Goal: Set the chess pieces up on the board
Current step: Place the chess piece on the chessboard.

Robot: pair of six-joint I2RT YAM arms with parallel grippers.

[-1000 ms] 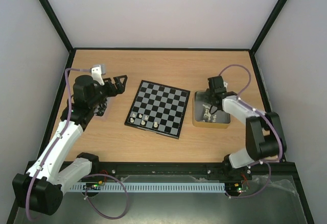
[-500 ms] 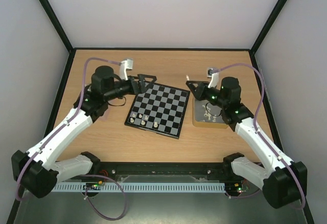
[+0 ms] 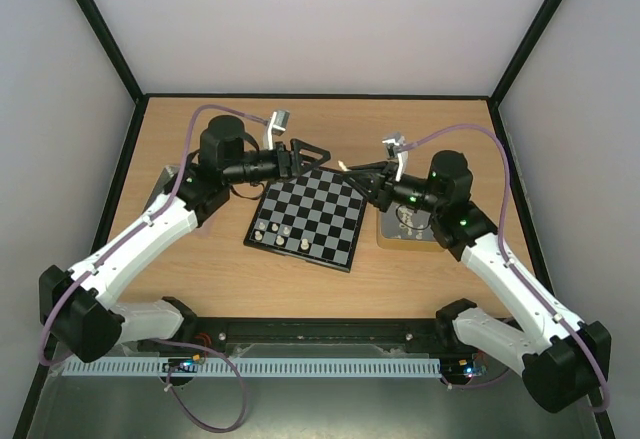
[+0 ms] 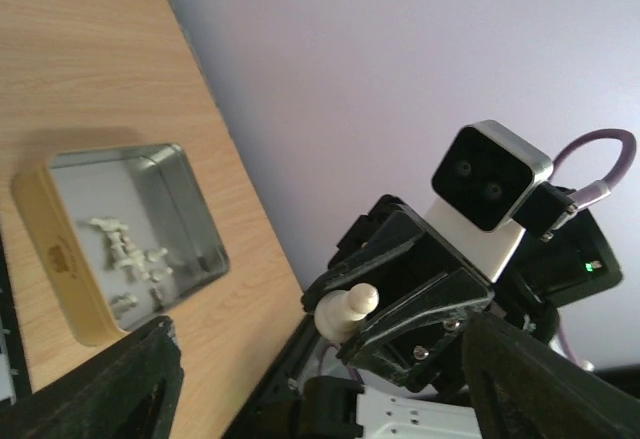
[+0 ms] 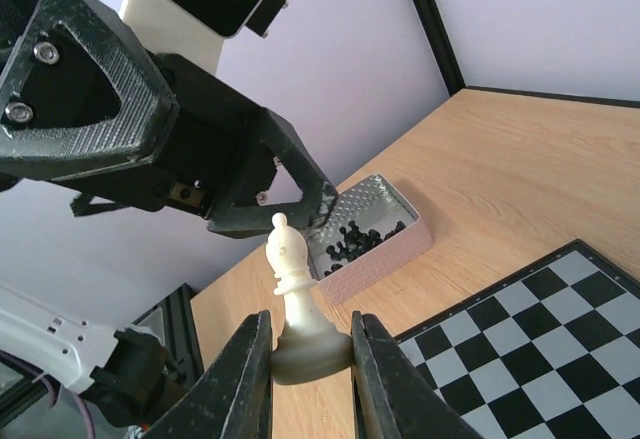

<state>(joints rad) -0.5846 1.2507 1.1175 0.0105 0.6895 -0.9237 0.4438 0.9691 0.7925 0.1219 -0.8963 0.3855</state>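
Note:
The board [image 3: 310,209] lies at the table's middle, with six chess pieces [image 3: 284,231] standing along its near edge. My right gripper [image 5: 308,344] is shut on the base of a cream-white bishop [image 5: 297,299], held upright in the air. In the top view it [image 3: 347,167] hovers over the board's far edge. My left gripper [image 3: 312,152] faces it tip to tip, open, its jaws wide and empty. One of its black fingers [image 5: 270,174] hangs just behind the bishop's head. The left wrist view shows the bishop [image 4: 347,309] between the right gripper's fingers, ahead of my left gripper [image 4: 320,331].
A gold-walled tin [image 4: 50,249] holding several white pieces sits right of the board, partly under the right arm [image 3: 405,231]. A pink-walled tin [image 5: 385,259] with several black pieces stands to the board's left, mostly hidden by the left arm from above. Black frame posts rim the table.
Both arms swung from their tins to meet above the board's far edge. The right gripper came up carrying the white bishop. The left jaws have narrowed somewhat.

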